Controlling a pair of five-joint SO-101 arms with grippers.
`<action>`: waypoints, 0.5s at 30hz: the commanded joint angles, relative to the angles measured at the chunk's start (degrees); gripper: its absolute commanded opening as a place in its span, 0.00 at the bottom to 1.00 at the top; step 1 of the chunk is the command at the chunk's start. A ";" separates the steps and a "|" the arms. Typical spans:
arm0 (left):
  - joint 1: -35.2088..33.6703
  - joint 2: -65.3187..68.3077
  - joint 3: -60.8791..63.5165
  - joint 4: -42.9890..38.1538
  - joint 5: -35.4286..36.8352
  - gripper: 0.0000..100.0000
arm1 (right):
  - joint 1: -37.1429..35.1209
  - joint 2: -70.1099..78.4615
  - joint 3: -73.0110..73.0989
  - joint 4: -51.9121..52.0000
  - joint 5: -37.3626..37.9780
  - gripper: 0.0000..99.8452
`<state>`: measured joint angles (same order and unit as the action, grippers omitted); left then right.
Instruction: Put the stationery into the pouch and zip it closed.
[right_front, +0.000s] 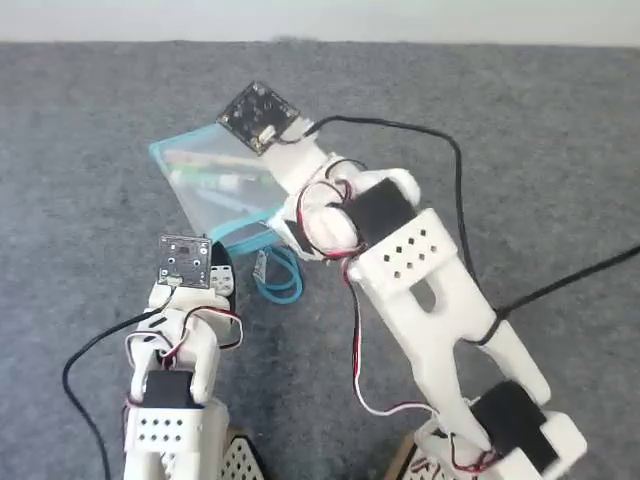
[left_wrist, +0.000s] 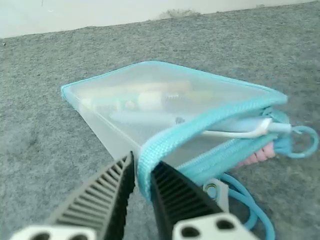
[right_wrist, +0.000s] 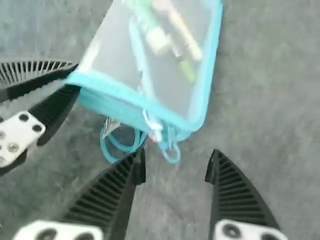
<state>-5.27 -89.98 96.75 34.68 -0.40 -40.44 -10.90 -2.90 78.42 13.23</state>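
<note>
Your left gripper (left_wrist: 142, 170) is pinched shut on the near zip corner of the pouch (left_wrist: 165, 100), which lies on the mat (right_front: 500, 150) left of centre. Your right gripper (right_wrist: 175, 160) gapes empty over the pull (right_wrist: 169, 149). Stationery (right_wrist: 172, 30) looks in, so zipping is the step left: nip the pull, draw it toward the left gripper

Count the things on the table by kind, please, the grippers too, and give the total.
Pouch: 1
Blue strap: 1
Grippers: 2, the left gripper shut on the pouch's edge, the right gripper open
Stationery inside the pouch: several pieces, number unclear
Total counted: 4
</note>
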 joint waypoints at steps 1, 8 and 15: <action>0.18 -0.88 -1.36 -1.41 -0.53 0.01 | 0.31 -3.21 5.63 -4.62 -0.53 0.20; 0.18 -0.88 -1.27 -1.41 -0.53 0.01 | 0.13 -3.21 19.69 -17.89 -0.53 0.20; 0.26 -0.88 -1.27 -1.41 -0.53 0.01 | 0.31 2.59 19.69 -22.64 0.09 0.19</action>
<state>-5.27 -89.98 96.75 34.68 -0.40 -40.44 -10.11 19.25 57.49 13.23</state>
